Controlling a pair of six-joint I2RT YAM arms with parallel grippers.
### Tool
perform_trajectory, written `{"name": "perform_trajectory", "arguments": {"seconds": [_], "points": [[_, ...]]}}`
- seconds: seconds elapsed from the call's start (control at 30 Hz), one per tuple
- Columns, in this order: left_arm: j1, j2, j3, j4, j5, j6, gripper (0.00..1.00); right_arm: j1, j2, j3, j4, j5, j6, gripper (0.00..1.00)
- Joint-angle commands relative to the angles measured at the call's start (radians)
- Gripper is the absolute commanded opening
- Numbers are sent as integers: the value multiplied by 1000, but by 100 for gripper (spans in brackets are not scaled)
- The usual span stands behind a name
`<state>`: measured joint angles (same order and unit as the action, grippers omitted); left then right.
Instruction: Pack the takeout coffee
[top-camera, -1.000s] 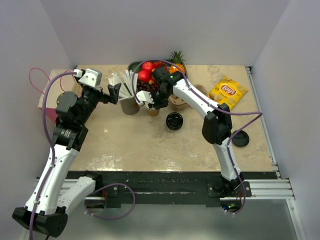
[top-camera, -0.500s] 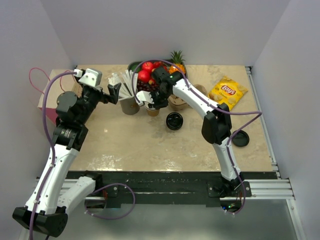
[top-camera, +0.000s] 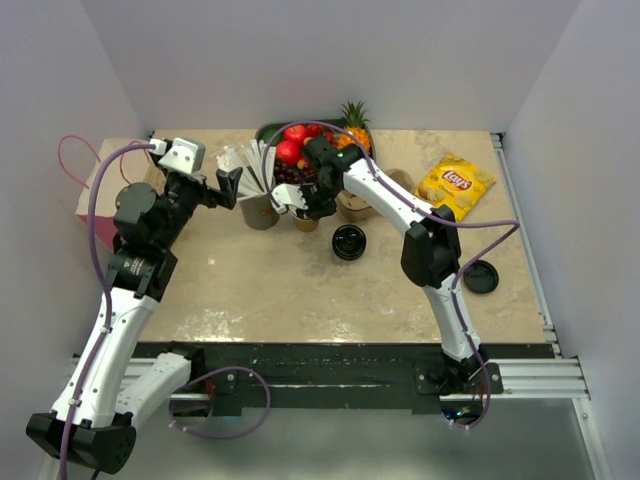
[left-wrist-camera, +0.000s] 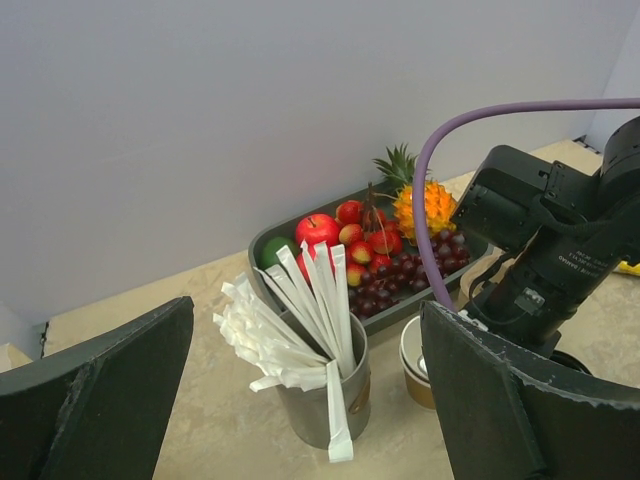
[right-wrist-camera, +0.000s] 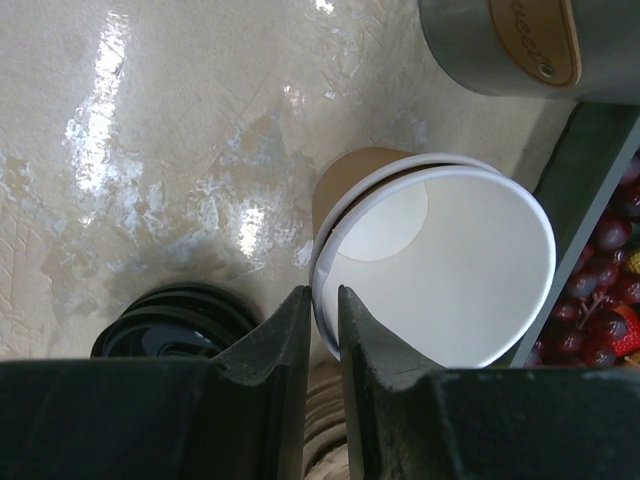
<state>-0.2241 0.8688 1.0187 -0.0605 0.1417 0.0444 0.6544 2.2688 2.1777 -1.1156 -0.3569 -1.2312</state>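
Observation:
No takeout coffee with a black lid shows in any view. A lidless brown paper cup (top-camera: 306, 222) (right-wrist-camera: 450, 270) (left-wrist-camera: 418, 360) with a white inside stands by the fruit tray; it looks like two nested cups. My right gripper (top-camera: 305, 203) (right-wrist-camera: 322, 310) reaches down over it, one finger inside the cup wall and one outside, shut on the rim. My left gripper (top-camera: 222, 185) (left-wrist-camera: 310, 390) hovers wide open to the left of the straw holder, with nothing between its fingers.
A metal holder of wrapped straws (top-camera: 258, 205) (left-wrist-camera: 322, 395) stands left of the cup. Behind is a fruit tray (top-camera: 268, 133) (left-wrist-camera: 262, 245). A stack of black lids (top-camera: 349, 241) (right-wrist-camera: 170, 320) lies in front, a single lid (top-camera: 481, 278) far right, a chips bag (top-camera: 456, 184) at back right.
My right gripper's jaws have closed a little more on the cup's rim. Both arms stay almost where they were.

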Motion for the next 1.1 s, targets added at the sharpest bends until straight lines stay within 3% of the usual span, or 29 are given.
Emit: {"name": "perform_trajectory", "arguments": {"seconds": [0.0, 0.17, 0.43, 0.87, 1.07], "points": [[6, 1, 1, 45, 2, -14, 99, 4, -5, 53, -27, -1, -1, 22], [8, 4, 0, 44, 4, -15, 99, 4, -14, 73, -32, -5, 4, 26], [12, 7, -3, 82, 10, -23, 99, 4, 1, 74, -39, -4, 4, 24], [11, 13, -2, 80, 13, -25, 99, 4, -20, 90, -26, -10, 25, 2], [12, 15, -2, 79, 9, -23, 99, 8, -72, 76, 80, 12, 98, 0]]}}
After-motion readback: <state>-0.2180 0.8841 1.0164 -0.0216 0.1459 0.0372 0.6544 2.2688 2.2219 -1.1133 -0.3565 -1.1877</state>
